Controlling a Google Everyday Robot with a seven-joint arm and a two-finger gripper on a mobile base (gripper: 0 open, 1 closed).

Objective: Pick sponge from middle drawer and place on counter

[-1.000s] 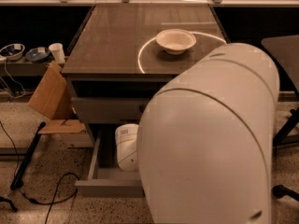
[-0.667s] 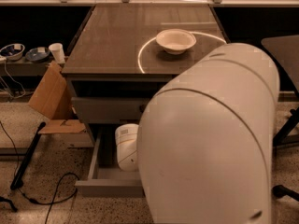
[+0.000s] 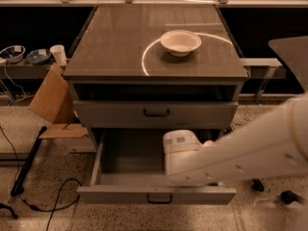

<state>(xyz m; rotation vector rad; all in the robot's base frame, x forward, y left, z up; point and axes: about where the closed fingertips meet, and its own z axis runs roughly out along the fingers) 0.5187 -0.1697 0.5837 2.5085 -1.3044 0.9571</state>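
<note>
The middle drawer (image 3: 130,162) is pulled open at the bottom of the grey cabinet; its front with a small dark handle (image 3: 159,198) faces me. My white arm (image 3: 250,150) reaches in from the right. The gripper's white wrist housing (image 3: 179,148) sits inside the drawer's right half and hides what lies under it. A small pale-yellow patch (image 3: 208,143) shows just behind the arm, possibly the sponge; I cannot tell whether it is held. The counter (image 3: 115,42) is the glossy grey-brown top with a curved light reflection.
A white bowl (image 3: 180,42) stands on the counter's right middle. The drawer above (image 3: 156,113) is closed. Brown cardboard pieces (image 3: 50,100) lean at the cabinet's left. A white cup (image 3: 58,55) stands on a low left shelf. Cables (image 3: 53,208) and a black pole (image 3: 28,162) lie on the floor.
My arm's large white shell no longer blocks the right of the view. The arm now stretches low across the right and its end sits farther right in the open drawer.
</note>
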